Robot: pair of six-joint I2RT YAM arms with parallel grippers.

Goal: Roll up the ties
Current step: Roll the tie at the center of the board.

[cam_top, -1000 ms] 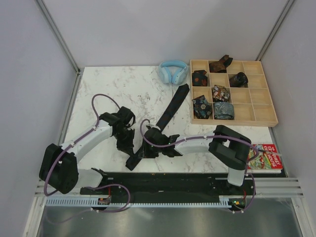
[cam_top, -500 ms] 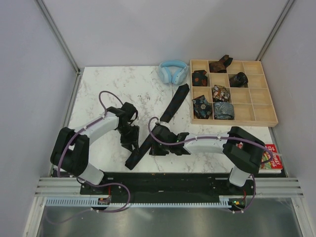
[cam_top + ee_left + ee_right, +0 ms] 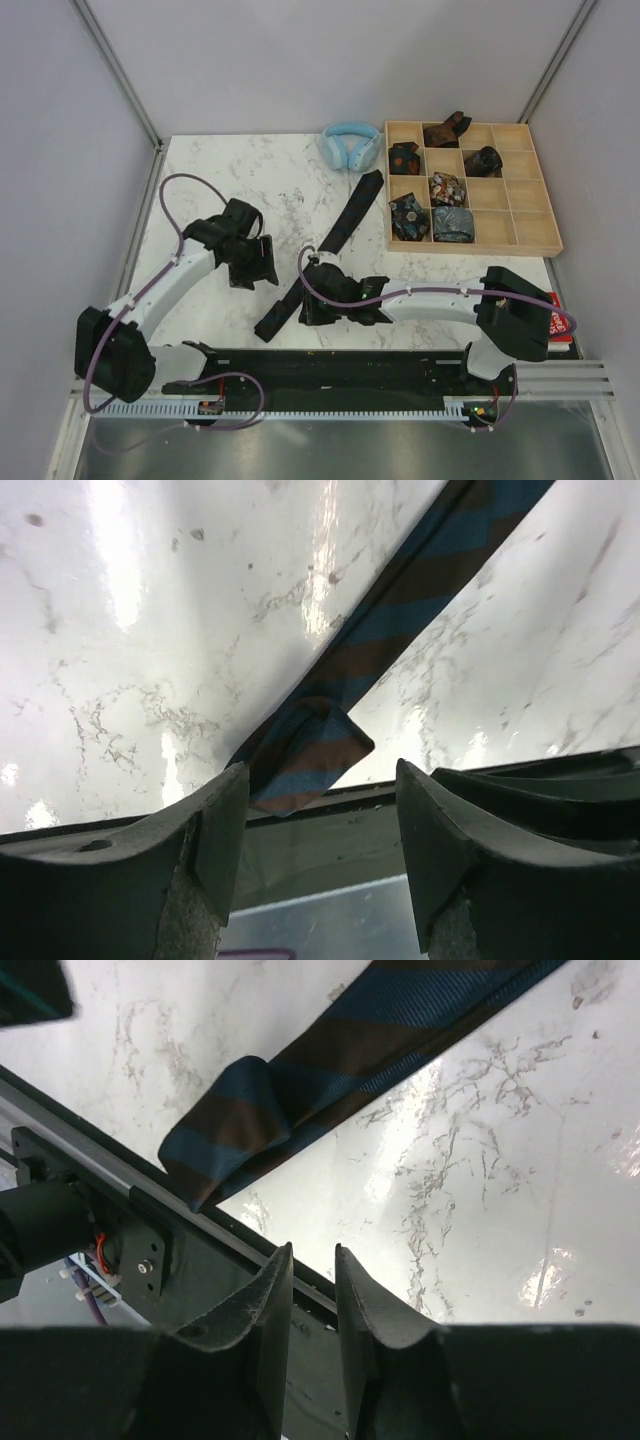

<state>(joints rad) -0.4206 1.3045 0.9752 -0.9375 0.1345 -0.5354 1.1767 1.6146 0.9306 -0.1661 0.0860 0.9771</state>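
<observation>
Blue-and-brown striped cloth necktie (image 3: pixel 380 1030): fine ribbed weave, matt w/ slight sheen. White marble-look tabletop (image 3: pixel 150 630): smooth, v. glossy, bright glare. Pale wooden compartment tray (image 3: pixel 548 235): bare, matt. Light blue headphones (image 3: pixel 350 145): smooth plastic. Left gripper (image 3: pixel 320 770) fingers (image 3: pixel 215 840): dark matt plastic; grainy grey pads (image 3: pixel 180 920).

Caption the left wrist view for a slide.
Open left tool frames the folded end of a blue-and-brown striped tie lying on the marble table.
</observation>
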